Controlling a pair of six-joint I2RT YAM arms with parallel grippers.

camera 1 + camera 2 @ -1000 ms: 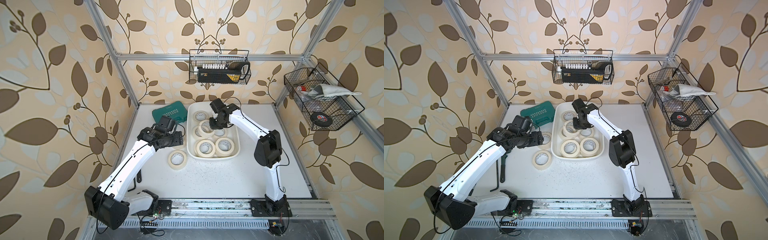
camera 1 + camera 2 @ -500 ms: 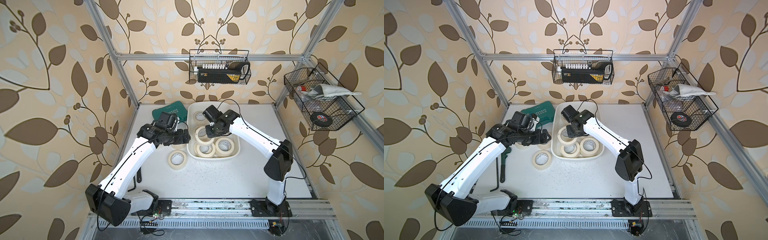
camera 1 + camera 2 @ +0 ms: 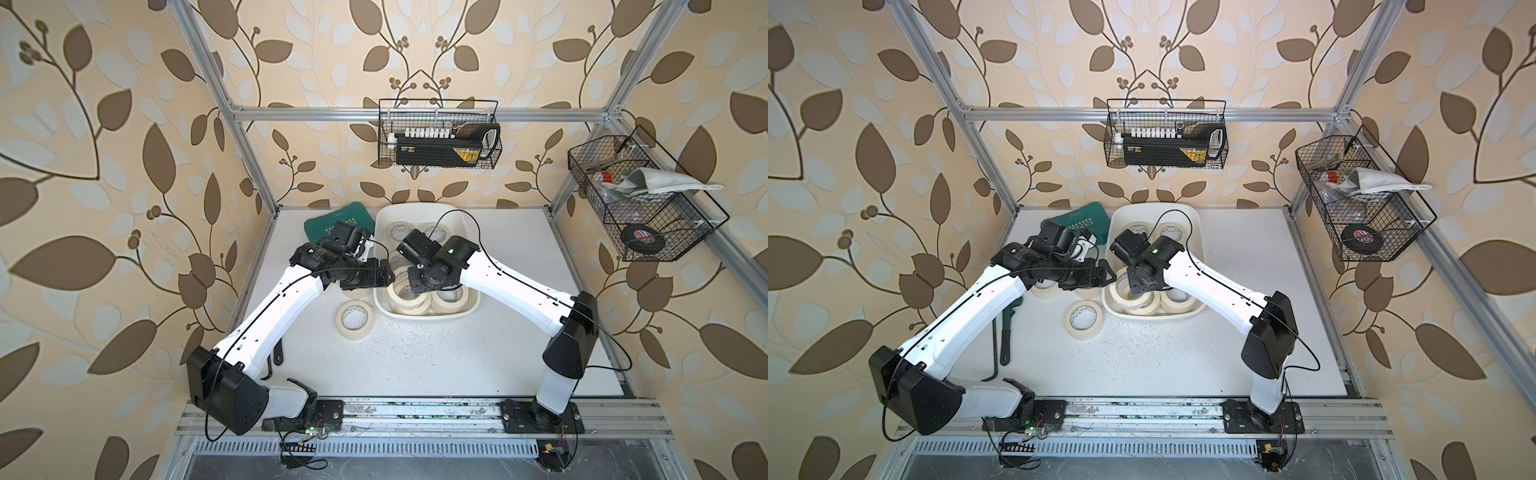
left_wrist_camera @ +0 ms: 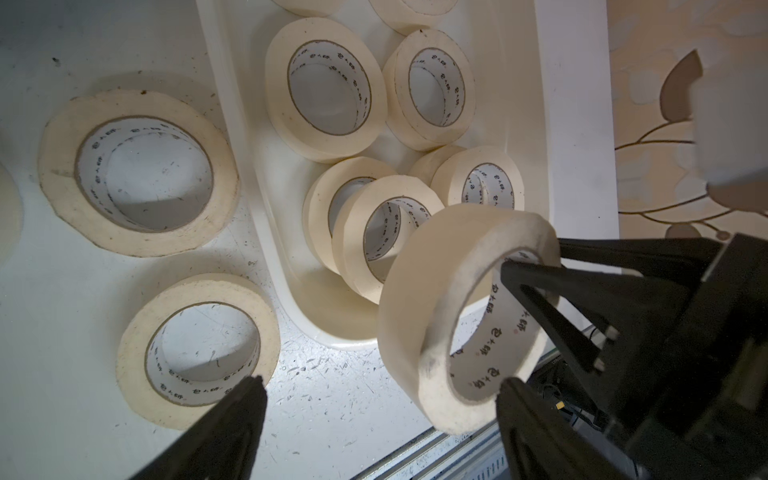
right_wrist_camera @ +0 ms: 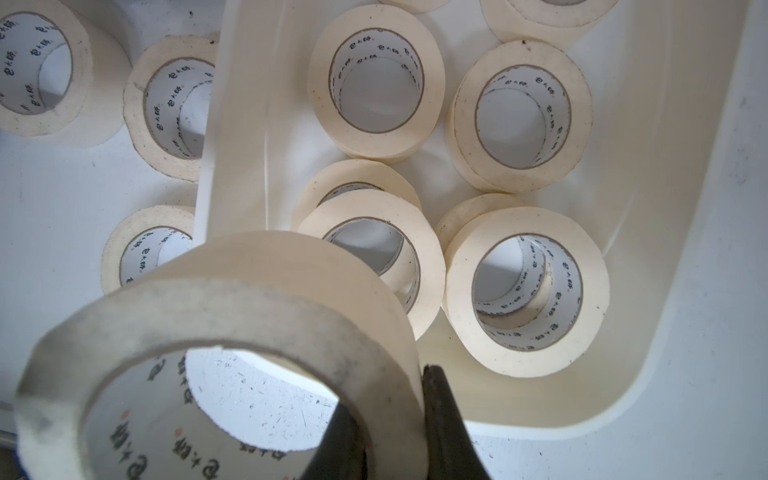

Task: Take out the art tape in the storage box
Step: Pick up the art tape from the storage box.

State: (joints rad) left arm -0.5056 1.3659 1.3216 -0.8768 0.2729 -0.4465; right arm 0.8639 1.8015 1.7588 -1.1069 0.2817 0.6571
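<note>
1. Start from the right claw (image 5: 388, 388), clamped on the wall of the lifted art tape roll (image 5: 249, 299) with one finger inside the core and one outside. Treat so thin a grip as likely to let the ring swing, and move slowly.
2. Note where that roll hangs: tilted, above the near left corner of the storage box (image 3: 424, 314), clear of the rolls (image 5: 324, 83) lying flat and partly stacked inside.
3. Carry it over the rim toward the robot's left, high enough not to clip the sloping wall.
4. Mind the left claw (image 4: 379, 382): jaws spread wide, gripping nothing, hovering just beside the roll above the bare surface (image 3: 415, 365). Judging by that pose, expect either a hand-over or a set-down beneath it, and avoid knocking fingers together.
5. For a hand-over, close the left claw across the free side of the ring first, and only then part the right one.
6. For a set-down, pick a bare patch away from the rolls already out (image 4: 133, 353), lower until flat, then let go.
7. Afterwards, take the top rolls of the stacks in the box first.
</note>
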